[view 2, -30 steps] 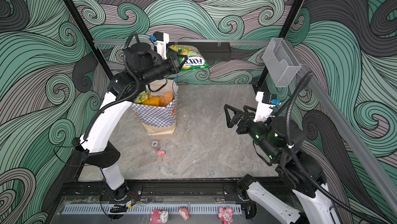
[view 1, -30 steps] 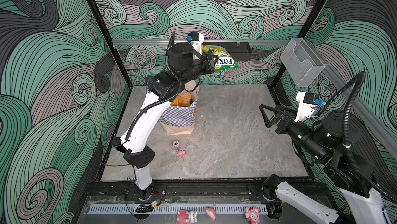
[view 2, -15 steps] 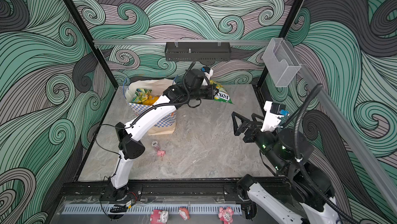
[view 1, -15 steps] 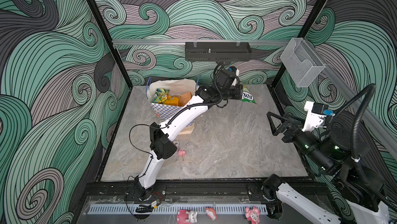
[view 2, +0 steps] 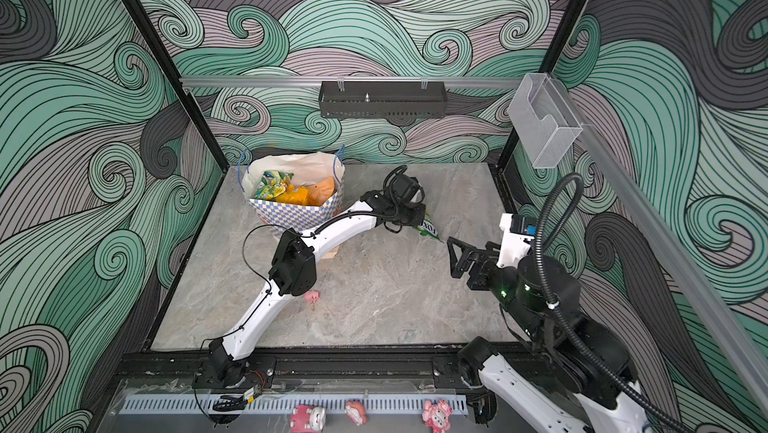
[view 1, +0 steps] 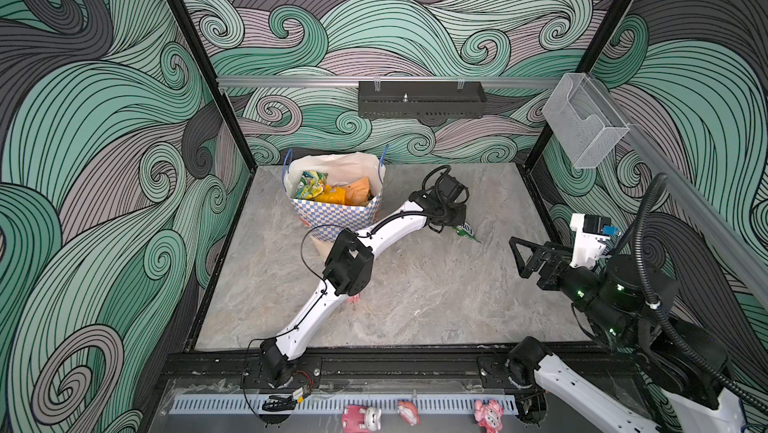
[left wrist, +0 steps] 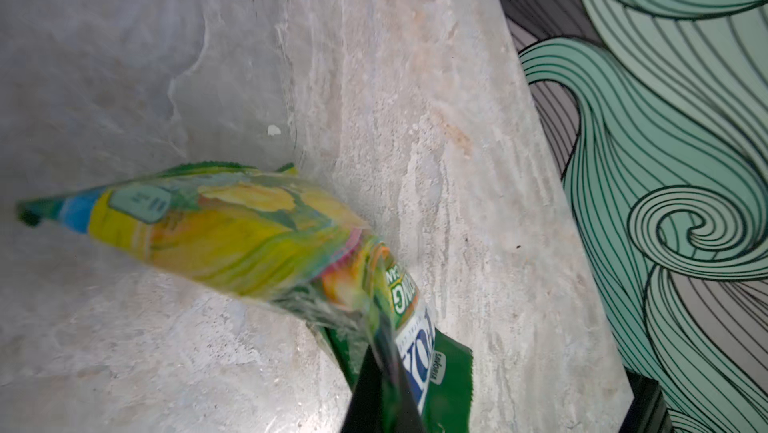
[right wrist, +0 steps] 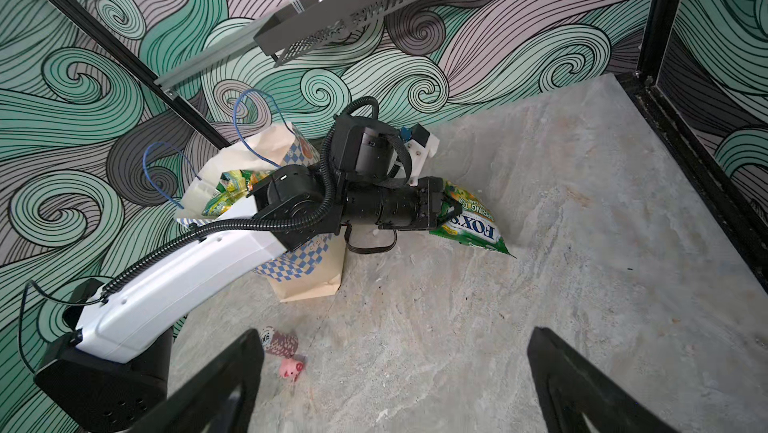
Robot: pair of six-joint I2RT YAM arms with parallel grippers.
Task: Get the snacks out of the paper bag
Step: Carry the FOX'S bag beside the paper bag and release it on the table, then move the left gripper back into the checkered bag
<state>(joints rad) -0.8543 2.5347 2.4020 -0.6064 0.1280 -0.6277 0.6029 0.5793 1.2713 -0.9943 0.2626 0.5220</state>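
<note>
Left pincer was shut on one edge of the FOX'S pouch, low over the table just right of the paper bag; risk: the forearm lay close across the bag's front, so a careless pull-back could tip it with the other snacks inside. Left arm was stretched out low, wrist pitched down; right pincer hung wide open and empty, well apart.
</note>
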